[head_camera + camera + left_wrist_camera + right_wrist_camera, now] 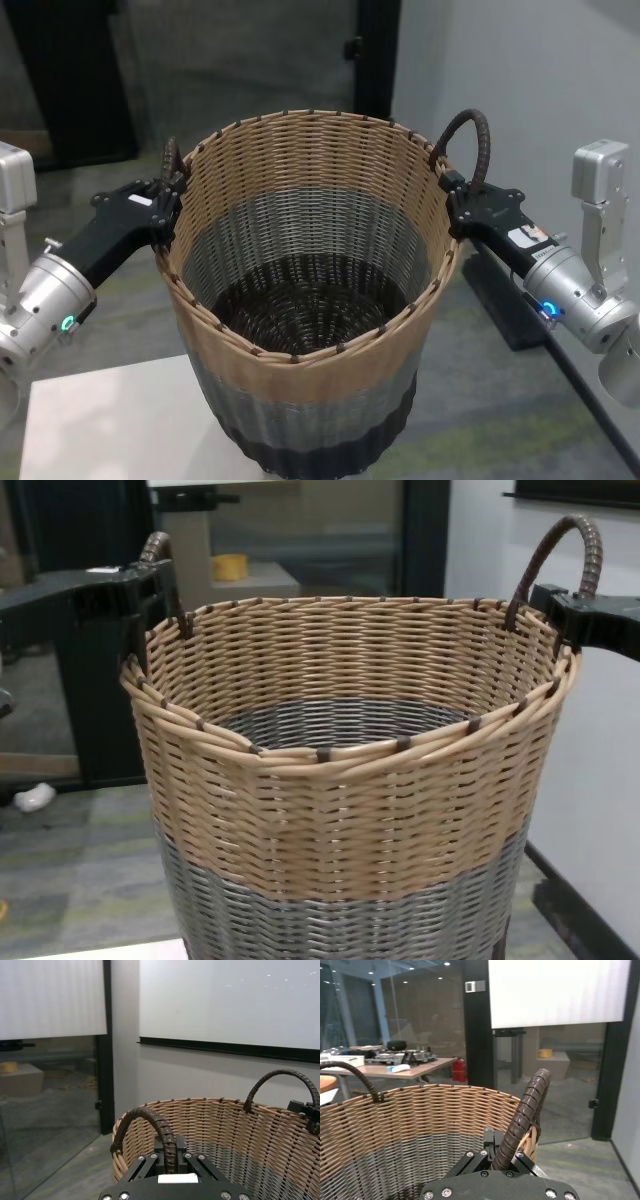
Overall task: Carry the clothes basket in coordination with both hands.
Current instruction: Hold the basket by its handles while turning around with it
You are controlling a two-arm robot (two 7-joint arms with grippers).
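The clothes basket (310, 300) is large, round and wicker, with a tan upper band and a grey lower band, and it is empty. It fills the chest view (350, 780). My left gripper (170, 200) is shut on the left dark brown loop handle (172, 160). The left wrist view shows the fingers closed around that handle (162, 1130). My right gripper (452, 192) is shut on the right handle (478, 140), which also shows in the right wrist view (525, 1115). I cannot tell whether the basket's base rests on anything.
A white table corner (110, 420) lies at the lower left, beside the basket's base. A black skirting strip (500, 300) runs along the floor by the grey wall (540, 90) on the right. A black-framed glass door (70, 80) stands behind.
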